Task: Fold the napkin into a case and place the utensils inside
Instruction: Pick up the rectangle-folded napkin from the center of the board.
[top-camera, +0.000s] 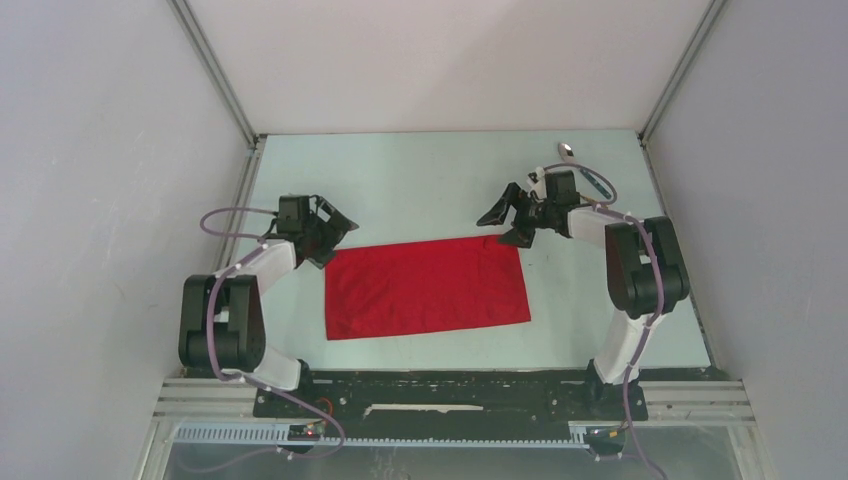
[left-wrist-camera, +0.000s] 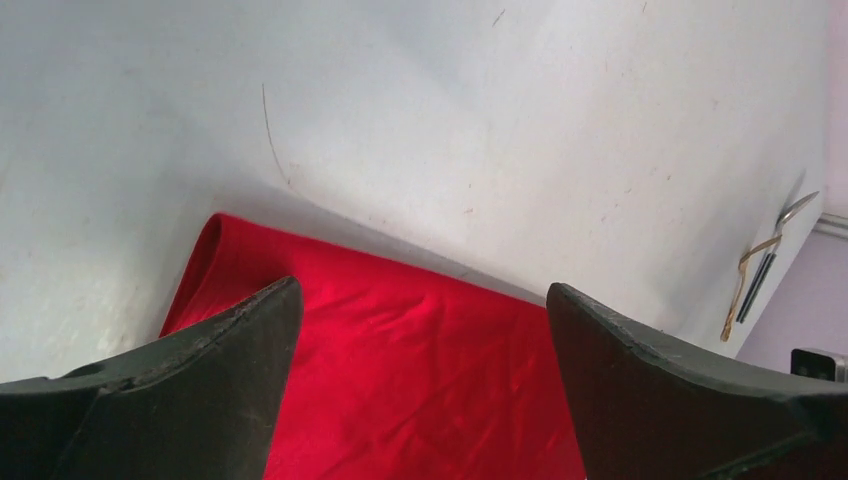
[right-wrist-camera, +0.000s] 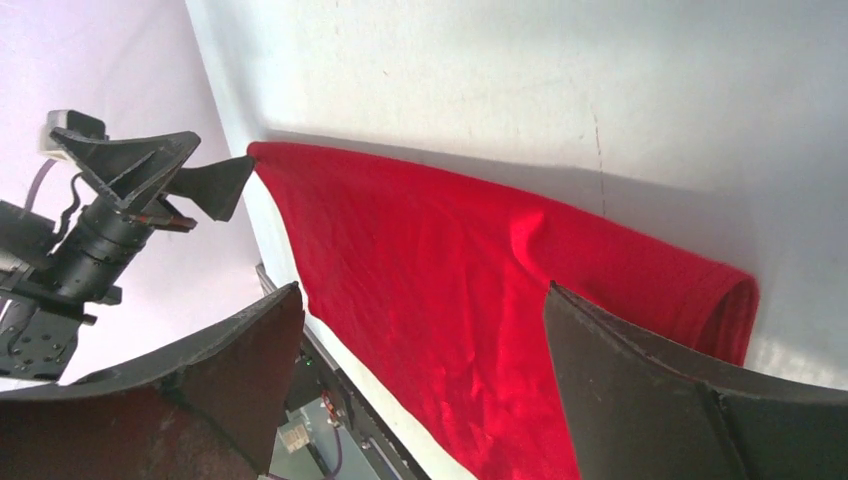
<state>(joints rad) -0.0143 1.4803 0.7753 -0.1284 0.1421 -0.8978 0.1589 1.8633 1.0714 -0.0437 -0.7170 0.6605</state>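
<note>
**Red napkin doubled on the bench, both arms open above its far corners**

The napkin (top-camera: 428, 288) lies flat in the middle of the bench (top-camera: 420, 180) as a wide red rectangle, not yet the narrow case. Its far edge looks like a rounded fold. The left fingers (left-wrist-camera: 200, 390) stand wide apart over its 10 o'clock corner and the right fingers (right-wrist-camera: 650, 380) wide apart over its 2 o'clock corner. Neither pair holds anything.

The cloth looks light, limp and faintly shiny, so it will likely sag and slide on itself rather than hold a crease. The best hold is probably a pinch at two corners of one edge, both layers together and pulled evenly. A single-layer pinch would peel the fold open.

The utensils lie at the bench's 1 o'clock corner, well apart from the cloth. The top view shows the spoon (top-camera: 566, 150) bowl and a dark handle — the right arm covers part of the rest. In the left wrist view the fork (left-wrist-camera: 745, 285) is a thin gold line beside the dark handle, too small to read. I cannot count the layers, and both wrist views cut off the near edge.
</note>
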